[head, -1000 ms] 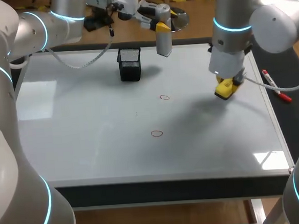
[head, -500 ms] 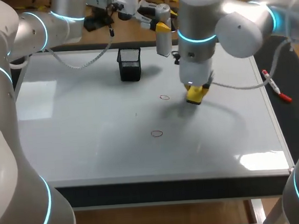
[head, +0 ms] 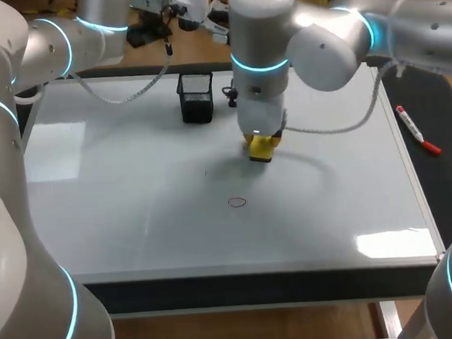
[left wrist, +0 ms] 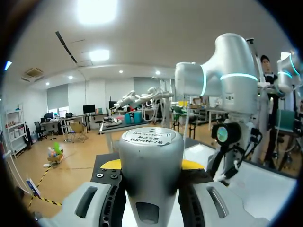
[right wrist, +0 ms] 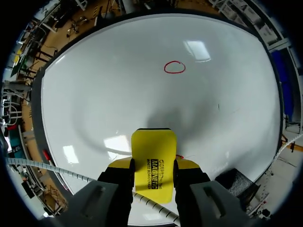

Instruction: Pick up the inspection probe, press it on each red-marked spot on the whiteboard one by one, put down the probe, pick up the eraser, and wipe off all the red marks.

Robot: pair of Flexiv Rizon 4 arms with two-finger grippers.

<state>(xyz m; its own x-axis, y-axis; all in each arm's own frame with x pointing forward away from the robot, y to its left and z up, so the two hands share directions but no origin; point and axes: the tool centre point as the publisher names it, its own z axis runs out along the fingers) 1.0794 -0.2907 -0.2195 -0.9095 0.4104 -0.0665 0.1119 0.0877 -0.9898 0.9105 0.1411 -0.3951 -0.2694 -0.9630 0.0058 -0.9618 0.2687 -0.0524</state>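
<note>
Right fingers [right wrist: 188,164] pinch yellow rectangular eraser [right wrist: 154,149]; right gripper [right wrist: 154,165] swept leftward across glossy whiteboard [head: 119,200] since a second ago, now over upper red mark [right wrist: 180,156], only sliver showing beside eraser. Second red circle [head: 237,202] untouched. Beyond, black mesh cup [head: 196,98] unmoved. Left gripper [left wrist: 151,164] clamps grey cylindrical probe [left wrist: 150,142] past far edge.

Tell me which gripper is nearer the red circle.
Right. The right gripper, holding the eraser, is just beyond the red circle; the left gripper, holding the probe, is back by the board's far edge.
</note>
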